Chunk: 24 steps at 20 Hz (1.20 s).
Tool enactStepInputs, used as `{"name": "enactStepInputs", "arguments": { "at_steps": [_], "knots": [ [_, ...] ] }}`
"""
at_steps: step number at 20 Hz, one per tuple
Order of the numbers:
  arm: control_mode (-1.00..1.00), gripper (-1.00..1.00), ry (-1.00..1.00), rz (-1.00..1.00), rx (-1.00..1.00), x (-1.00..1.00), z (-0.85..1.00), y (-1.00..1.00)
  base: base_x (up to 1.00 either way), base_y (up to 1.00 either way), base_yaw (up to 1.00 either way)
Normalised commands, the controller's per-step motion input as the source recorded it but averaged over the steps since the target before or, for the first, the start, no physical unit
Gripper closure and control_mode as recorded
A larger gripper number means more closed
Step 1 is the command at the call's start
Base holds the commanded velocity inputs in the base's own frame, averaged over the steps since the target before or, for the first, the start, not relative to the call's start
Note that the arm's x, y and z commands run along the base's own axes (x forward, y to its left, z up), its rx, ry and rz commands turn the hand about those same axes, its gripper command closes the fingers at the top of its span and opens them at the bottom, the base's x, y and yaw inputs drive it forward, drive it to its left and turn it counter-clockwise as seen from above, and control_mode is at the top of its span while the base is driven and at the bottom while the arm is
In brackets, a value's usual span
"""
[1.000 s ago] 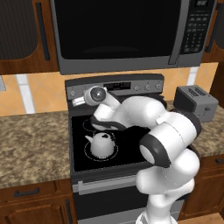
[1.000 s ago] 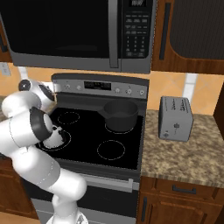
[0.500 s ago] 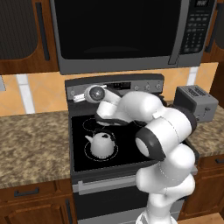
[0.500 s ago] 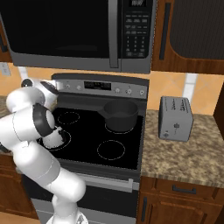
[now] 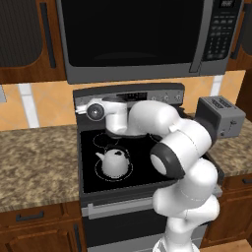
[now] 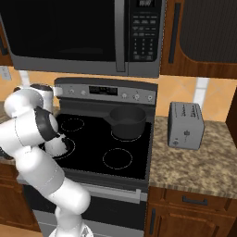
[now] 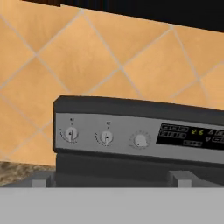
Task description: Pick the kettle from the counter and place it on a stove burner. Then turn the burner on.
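The kettle [image 5: 115,161] sits on the widest ring, the stove burner [image 5: 114,167], at the cooktop's front left corner, so what needs handling now is a knob [image 7: 70,134] on the back panel. It looks small, hard and smooth; I'd pinch it across its rim. The hand faces that panel, but I cannot tell how the jaws stand.

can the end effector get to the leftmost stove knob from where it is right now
Probably yes. The hand view faces the control panel head-on, and nothing stands between it and the leftmost knob. The kettle sits on the burner, out of the way.

kettle [image 6: 56,144] half behind arm, gripper [image 5: 93,112] state unclear
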Motion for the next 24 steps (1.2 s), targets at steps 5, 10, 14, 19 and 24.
{"name": "enactStepInputs", "arguments": {
  "at_steps": [5, 10, 14, 19, 24],
  "knots": [
    [-1.00, -1.00, 0.00, 0.00, 0.06, 0.00, -0.23, 0.39, 0.00, 0.00, 0.00],
    [-1.00, -1.00, 0.00, 0.00, 0.07, 0.07, -0.18, 0.35, 0.00, 0.00, 0.00],
    [-1.00, -1.00, 0.00, 0.00, 0.00, 0.09, 0.00, 0.12, 0.00, 0.00, 0.00],
    [-1.00, -1.00, 0.00, 0.00, 0.00, 0.20, 0.00, 0.15, 0.00, 0.00, 0.00],
    [-1.00, -1.00, 0.01, 0.00, 0.00, 0.56, 0.00, 0.09, 0.00, 0.00, 0.00]
  ]
}}
